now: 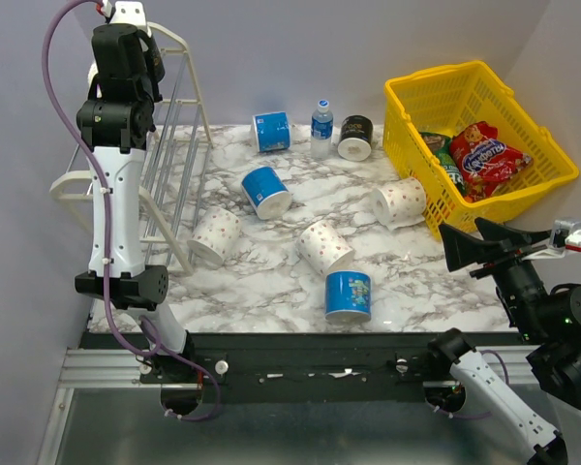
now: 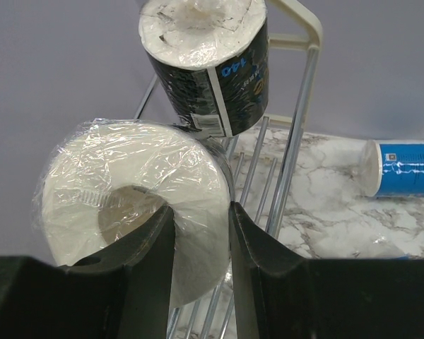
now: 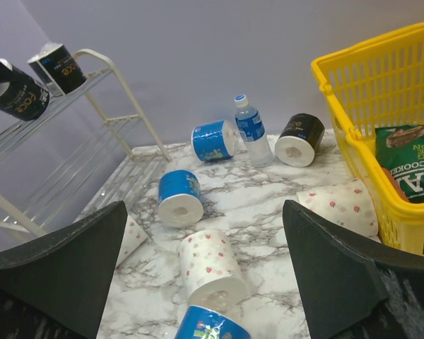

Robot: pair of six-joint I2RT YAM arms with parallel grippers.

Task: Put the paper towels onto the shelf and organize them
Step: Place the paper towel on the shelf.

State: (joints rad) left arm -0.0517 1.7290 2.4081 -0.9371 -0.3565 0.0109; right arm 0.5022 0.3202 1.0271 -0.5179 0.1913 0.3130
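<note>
My left gripper is shut on a black-wrapped paper towel roll, one finger in its core and one outside, held high at the top tier of the white shelf. A second black roll lies on that tier just beyond; both show in the right wrist view. On the table lie blue rolls, dotted rolls and a black roll. My right gripper is open and empty at the right.
A small water bottle stands between the far blue roll and the black roll. A yellow basket with snack bags sits at the back right, close to my right gripper. The shelf's lower tiers are level, one above the other.
</note>
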